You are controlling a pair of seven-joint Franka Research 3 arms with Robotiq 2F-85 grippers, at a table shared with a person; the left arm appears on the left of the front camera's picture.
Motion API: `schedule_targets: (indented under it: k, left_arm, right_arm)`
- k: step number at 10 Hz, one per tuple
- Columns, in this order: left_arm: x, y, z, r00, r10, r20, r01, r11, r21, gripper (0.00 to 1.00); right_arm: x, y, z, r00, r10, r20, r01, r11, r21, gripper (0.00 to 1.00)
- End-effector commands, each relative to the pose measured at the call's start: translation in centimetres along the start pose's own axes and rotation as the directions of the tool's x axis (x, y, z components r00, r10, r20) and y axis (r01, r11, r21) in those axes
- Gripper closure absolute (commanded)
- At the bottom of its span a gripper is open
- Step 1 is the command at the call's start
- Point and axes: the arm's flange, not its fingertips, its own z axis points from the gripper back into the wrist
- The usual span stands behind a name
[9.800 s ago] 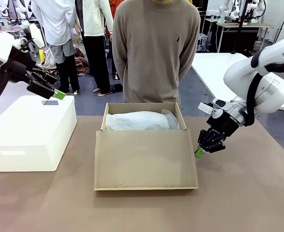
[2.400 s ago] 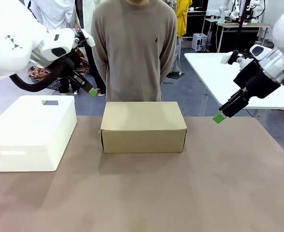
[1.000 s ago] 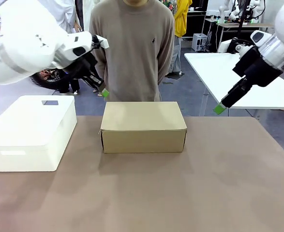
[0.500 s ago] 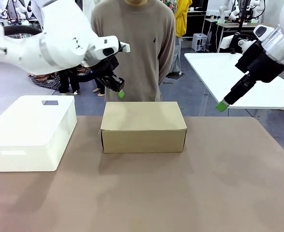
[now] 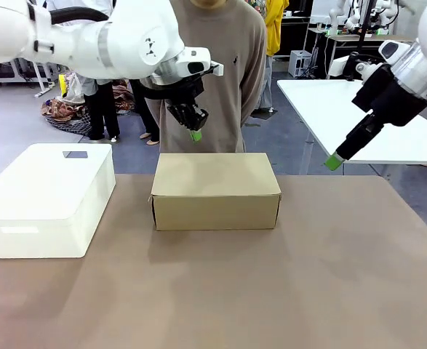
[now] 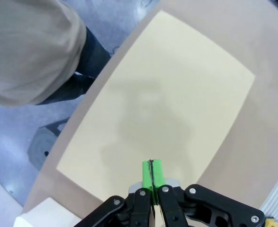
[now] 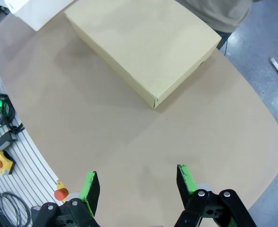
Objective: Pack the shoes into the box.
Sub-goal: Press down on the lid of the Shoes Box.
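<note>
A white plastic box point(image 5: 46, 196) sits at the left of the worktop point(image 5: 213, 291). The left arm reaches in from the left across the middle, its wrist bent downward, and the left pincer point(image 5: 195, 135) hangs above the far edge of the box point(image 5: 215, 189), pads pressed together on nothing. The box stands closed at the worktop's centre, in front of a person point(image 5: 202, 65) at the far side. At the right, the right arm is raised off the worktop's far right edge, angled down and leftward; the right pincer point(image 7: 138, 183) is spread wide and empty.
</note>
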Motion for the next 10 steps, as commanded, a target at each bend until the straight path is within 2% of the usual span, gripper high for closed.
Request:
schedule_targets:
  k: [1,5,10]
  left_arm:
    - [2.2,0.4,-0.8,1.0,0.007,-0.025,-0.006,1.0,0.015,1.0]
    - [4.2,1.2,-4.6,1.0,0.005,-0.02,-0.005,1.0,0.029,1.0]
    - [4.2,2.5,-8.4,0.998,0.064,-0.023,-0.064,0.997,0.039,1.0]
  right_arm:
    - [0.0,0.0,0.1,1.0,0.001,0.0,-0.001,1.0,-0.003,0.14]
    - [0.0,0.0,0.1,1.0,0.001,0.0,-0.001,1.0,-0.003,0.14]
    - [0.0,0.0,0.1,1.0,0.001,0.0,-0.001,1.0,-0.003,0.14]
